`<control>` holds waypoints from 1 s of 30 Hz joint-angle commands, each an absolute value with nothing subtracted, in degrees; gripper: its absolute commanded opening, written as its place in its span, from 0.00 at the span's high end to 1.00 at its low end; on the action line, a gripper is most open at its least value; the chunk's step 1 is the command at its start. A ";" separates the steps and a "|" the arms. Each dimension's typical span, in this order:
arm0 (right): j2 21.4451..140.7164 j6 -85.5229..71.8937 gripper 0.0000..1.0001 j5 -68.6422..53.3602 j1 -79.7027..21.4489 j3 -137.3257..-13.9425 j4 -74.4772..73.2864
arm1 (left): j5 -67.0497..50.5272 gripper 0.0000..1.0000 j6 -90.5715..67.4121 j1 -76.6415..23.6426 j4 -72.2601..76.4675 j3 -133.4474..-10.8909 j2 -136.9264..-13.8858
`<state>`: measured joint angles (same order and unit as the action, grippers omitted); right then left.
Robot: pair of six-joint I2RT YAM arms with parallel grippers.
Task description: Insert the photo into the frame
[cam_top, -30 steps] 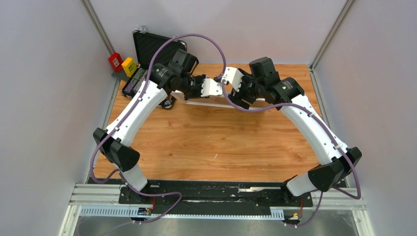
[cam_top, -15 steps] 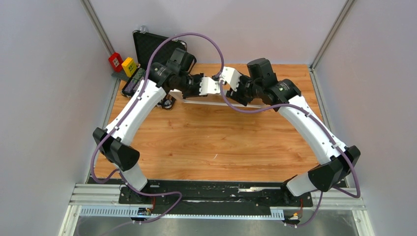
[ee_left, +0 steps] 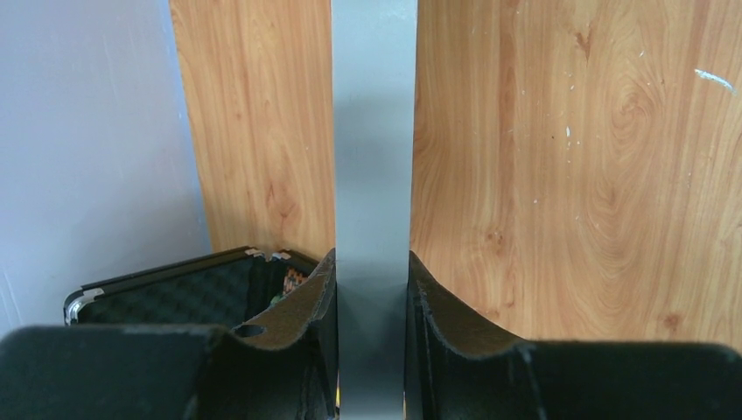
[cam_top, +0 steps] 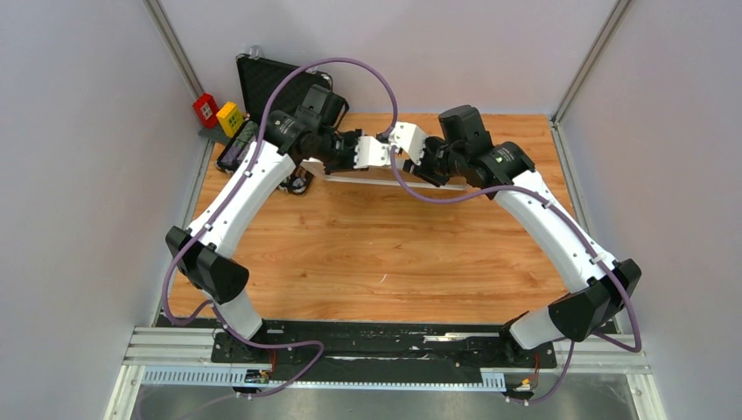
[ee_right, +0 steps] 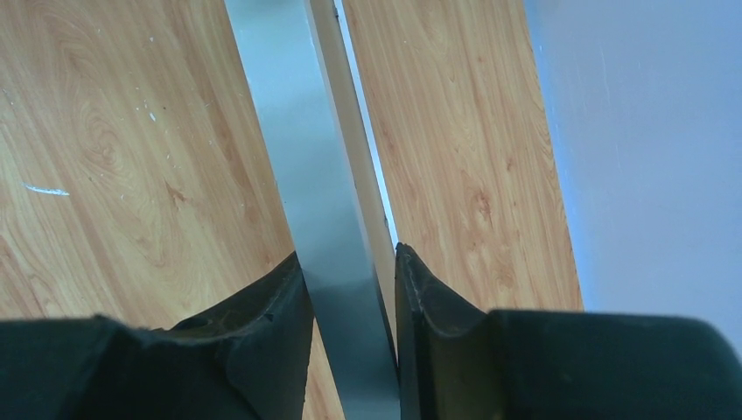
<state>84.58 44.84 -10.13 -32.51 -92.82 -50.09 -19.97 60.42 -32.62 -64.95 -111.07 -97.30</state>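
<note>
Wooden table, far side: the frame is held on edge, pinched narrowly by the left gripper and the right gripper.

A thin grey flat panel, seen edge-on, is clamped between the two black fingers of the left gripper; whether it is print or frame cannot be told. A light-brown wooden tabletop is seen beneath. A pale grey wall and an open black foam-lined hard case are seen at the left.
</note>
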 commanded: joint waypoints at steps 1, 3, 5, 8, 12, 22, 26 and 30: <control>83.07 45.52 1.00 -8.23 -32.52 -93.75 -51.78 | -21.57 0.67 58.80 -33.29 -60.99 -113.22 -96.31; 83.05 45.00 1.00 -8.71 -32.54 -94.69 -52.67 | -21.36 0.55 58.47 -33.26 -60.44 -113.42 -96.47; 83.06 44.40 1.00 -9.00 -32.52 -95.94 -53.46 | -21.13 0.43 58.01 -33.23 -60.07 -113.87 -96.69; 83.46 43.23 1.00 -9.56 -32.52 -98.46 -55.01 | -21.05 0.18 56.72 -33.03 -58.32 -113.96 -96.58; 84.56 40.73 1.00 -9.73 -32.52 -102.07 -56.33 | -22.23 0.00 53.84 -31.55 -55.34 -113.94 -95.43; 91.71 28.89 1.00 -7.64 -30.83 -114.16 -59.20 | -22.05 0.00 39.93 -22.13 -38.94 -108.94 -88.85; 94.59 24.08 1.00 -9.44 -29.18 -118.38 -60.72 | -23.51 0.00 36.48 -18.72 -35.61 -106.10 -86.84; 96.57 18.29 1.00 -14.07 -25.75 -122.88 -61.66 | -25.53 0.00 35.06 -16.38 -33.80 -102.61 -84.75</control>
<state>96.40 26.55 -10.46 -28.86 -116.03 -64.47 -22.63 39.29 -17.69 -38.30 -105.12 -87.18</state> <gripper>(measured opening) 0.246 0.997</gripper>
